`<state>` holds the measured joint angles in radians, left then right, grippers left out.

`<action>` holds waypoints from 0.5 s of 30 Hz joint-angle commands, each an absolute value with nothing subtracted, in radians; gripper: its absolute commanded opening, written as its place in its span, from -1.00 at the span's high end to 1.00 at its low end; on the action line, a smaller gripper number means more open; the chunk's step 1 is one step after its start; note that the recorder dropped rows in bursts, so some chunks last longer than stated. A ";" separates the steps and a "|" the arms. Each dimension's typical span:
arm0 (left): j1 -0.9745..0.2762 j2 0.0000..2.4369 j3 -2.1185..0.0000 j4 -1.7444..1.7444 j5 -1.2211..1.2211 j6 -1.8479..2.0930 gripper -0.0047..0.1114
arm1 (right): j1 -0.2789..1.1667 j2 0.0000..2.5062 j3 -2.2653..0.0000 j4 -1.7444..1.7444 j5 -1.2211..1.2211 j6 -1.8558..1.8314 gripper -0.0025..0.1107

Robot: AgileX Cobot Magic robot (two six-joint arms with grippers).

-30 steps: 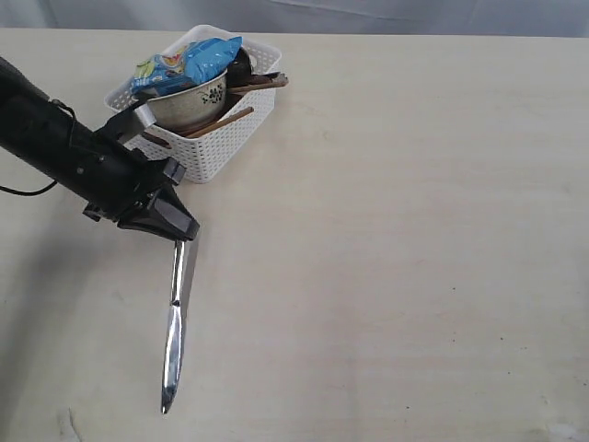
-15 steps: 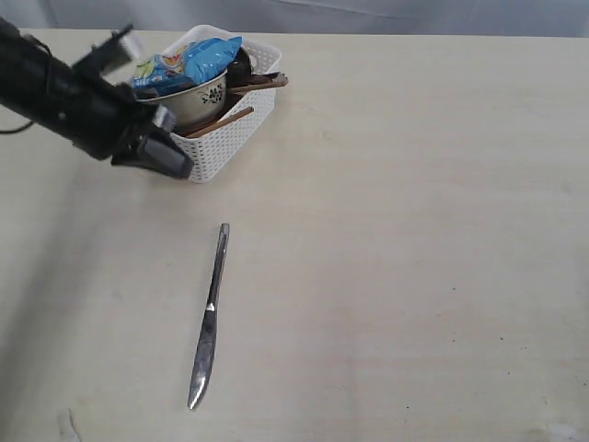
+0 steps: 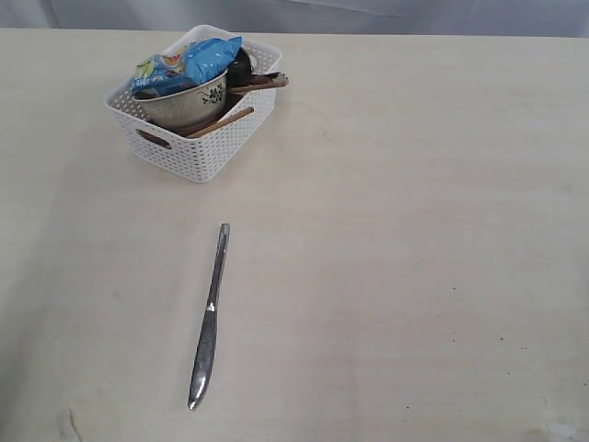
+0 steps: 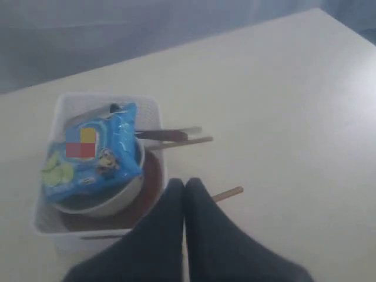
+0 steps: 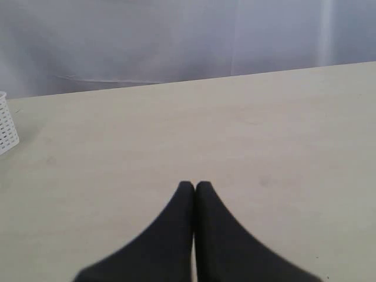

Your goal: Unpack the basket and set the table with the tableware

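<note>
The basket (image 3: pixel 204 155) stands at the far left of the table (image 3: pixel 414 230), still loaded. It holds the cream bowl (image 3: pixel 191 105) with the blue snack bag (image 3: pixel 188 61) on top, and wooden chopsticks (image 3: pixel 224 121) poke over its right rim. The knife (image 3: pixel 209 319) lies flat on the bare table, well apart from the basket and nearer the camera, with its handle end toward the basket.

Neither arm appears in the exterior view. In the left wrist view the left gripper (image 4: pixel 184 183) has its jaws pressed together with nothing between them. The basket (image 4: pixel 106 98) lies to the left of its tips, which show just right of the basket's right side in the picture. There the bowl (image 4: pixel 111 202) carries the snack bag (image 4: pixel 91 153), and one chopstick (image 4: pixel 227 193) juts out past the fingertips. In the right wrist view the right gripper (image 5: pixel 194 185) is likewise clenched on nothing above bare table, with only a corner of the basket (image 5: pixel 6 126) at the picture's edge, well apart.

Half a second earlier the left arm stood beside the basket in the exterior view; it has since left that view. The knife and basket have not shifted.
</note>
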<state>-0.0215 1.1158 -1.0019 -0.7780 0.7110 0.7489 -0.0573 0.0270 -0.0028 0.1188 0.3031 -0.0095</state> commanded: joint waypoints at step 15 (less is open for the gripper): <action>-0.022 1.047 -0.762 -0.712 0.449 0.728 0.90 | -0.053 0.024 0.000 0.116 0.297 -0.011 0.95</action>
<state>-0.0215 0.9478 -0.6802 -0.7268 0.4090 0.7289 -0.0573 0.0270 -0.0028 0.1188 0.3031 -0.0095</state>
